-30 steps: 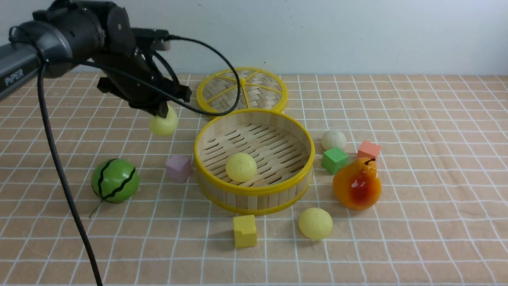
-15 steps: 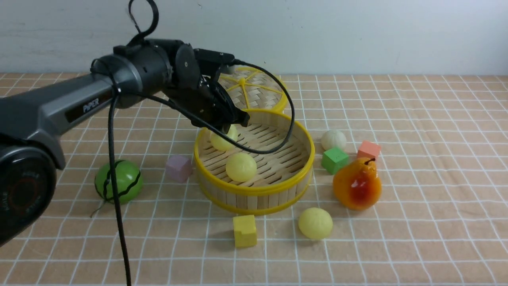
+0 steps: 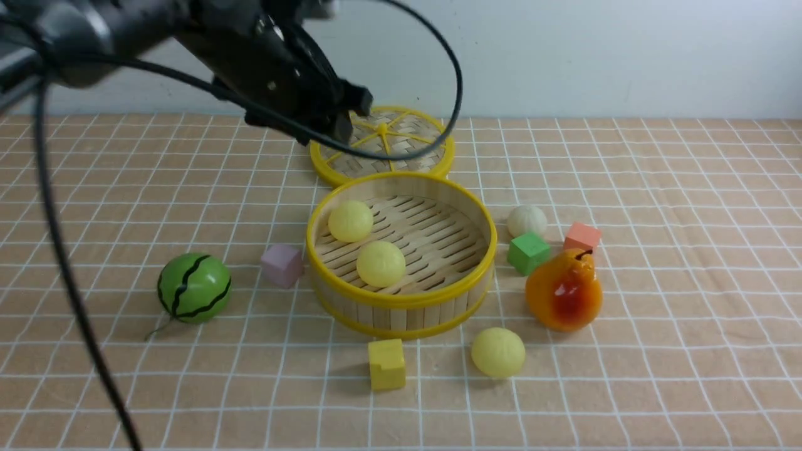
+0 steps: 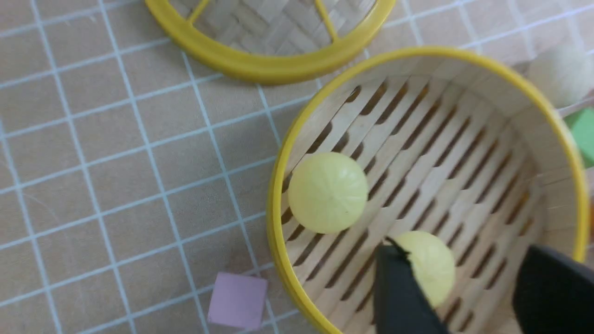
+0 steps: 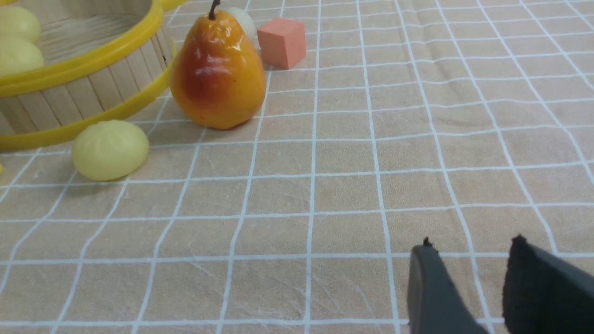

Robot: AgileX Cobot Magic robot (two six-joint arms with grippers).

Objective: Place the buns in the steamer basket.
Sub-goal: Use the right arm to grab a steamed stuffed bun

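The steamer basket (image 3: pixel 401 299) stands mid-table with two pale yellow buns on its slatted floor, one at the left wall (image 3: pixel 351 220) and one nearer the front (image 3: pixel 380 264). A third yellow bun (image 3: pixel 498 352) lies on the cloth in front of the basket to the right. The off-white bun (image 3: pixel 526 220) sits right of the basket. My left gripper (image 3: pixel 341 122) hangs above the basket's far left rim, open and empty; its wrist view looks down on both buns (image 4: pixel 327 192) (image 4: pixel 429 266). My right gripper (image 5: pixel 468 246) is open over bare cloth, short of the pear.
The flat woven lid (image 3: pixel 382 141) lies behind the basket. A green watermelon ball (image 3: pixel 194 287) and purple cube (image 3: pixel 282 264) sit to the left. A yellow cube (image 3: pixel 386 363) lies in front. A green cube (image 3: pixel 528 252), pink cube (image 3: pixel 582 236) and pear (image 3: pixel 564 289) crowd the right.
My left gripper carried a yellow bun from the left over the basket, opened and let it go. The bun now lies in the basket, and the gripper has risen and drawn back.
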